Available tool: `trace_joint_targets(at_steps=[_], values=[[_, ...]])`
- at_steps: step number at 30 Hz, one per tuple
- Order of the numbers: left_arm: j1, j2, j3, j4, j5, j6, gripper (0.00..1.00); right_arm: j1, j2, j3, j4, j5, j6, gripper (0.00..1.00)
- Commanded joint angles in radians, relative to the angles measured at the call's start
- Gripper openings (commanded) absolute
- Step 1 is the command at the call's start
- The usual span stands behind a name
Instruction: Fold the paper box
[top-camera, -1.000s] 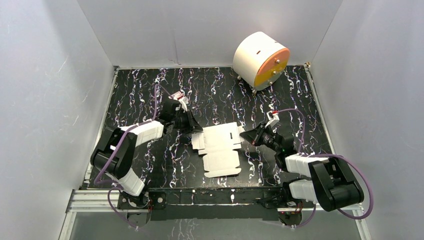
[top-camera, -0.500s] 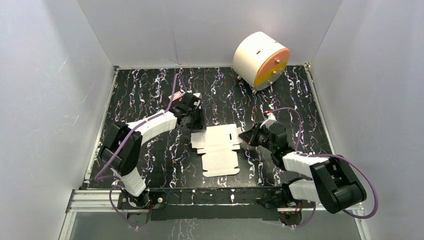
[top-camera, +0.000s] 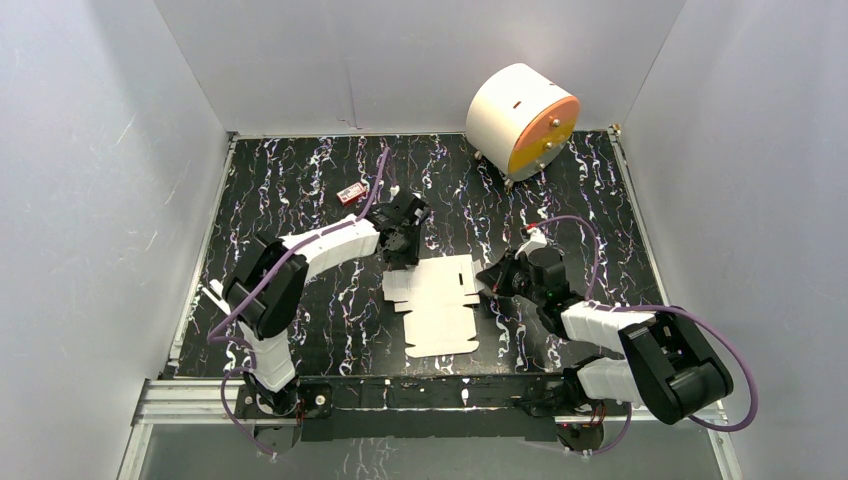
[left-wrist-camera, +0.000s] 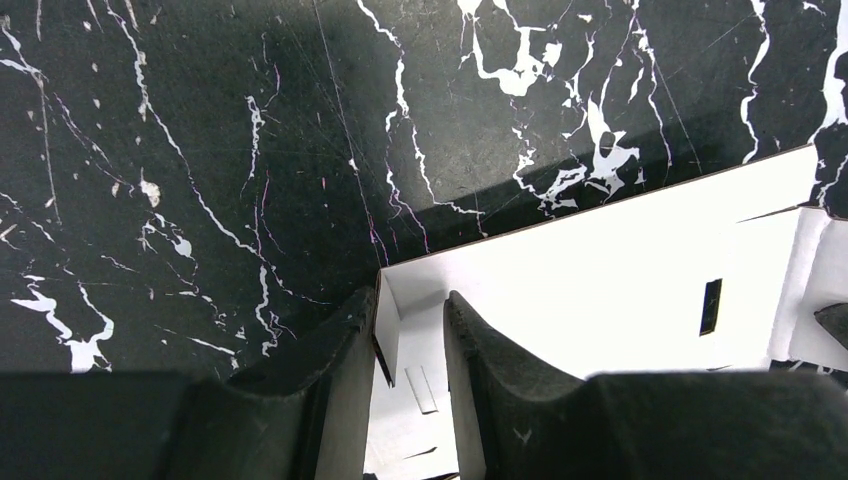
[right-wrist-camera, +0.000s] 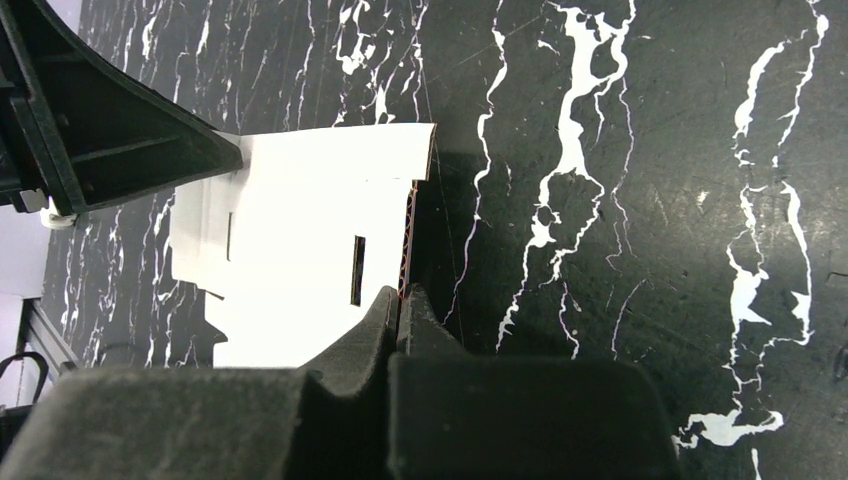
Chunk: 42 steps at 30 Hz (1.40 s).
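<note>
Top view: the paper box (top-camera: 440, 300), a flat white die-cut sheet with tabs, lies mid-way across the black marbled table (top-camera: 300, 170); an orange-faced white cylinder (top-camera: 522, 120) sits at the far edge. Left wrist only: the left gripper (left-wrist-camera: 410, 310) is narrowly parted astride a raised corner flap. Right wrist only: the right gripper (right-wrist-camera: 400, 295) is pinched tight on the sheet's lifted, slotted edge.

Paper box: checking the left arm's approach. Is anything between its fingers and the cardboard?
Nothing visible does: the left fingers stand apart, astride a raised corner flap of the paper box.
</note>
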Motion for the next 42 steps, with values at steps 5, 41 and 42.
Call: trace_joint_targets(at_steps=[5, 41, 42], values=[[-0.043, 0.022, 0.078, -0.075, -0.058, 0.022, 0.29, 0.022, 0.001, 0.055, 0.026, 0.029, 0.000, 0.00], [0.028, -0.254, -0.236, 0.190, -0.017, 0.000, 0.02, -0.057, 0.115, 0.253, -0.144, -0.197, -0.140, 0.79], [0.029, -0.261, -0.241, 0.195, -0.019, -0.001, 0.02, -0.064, 0.135, 0.250, -0.125, -0.217, -0.128, 0.79]])
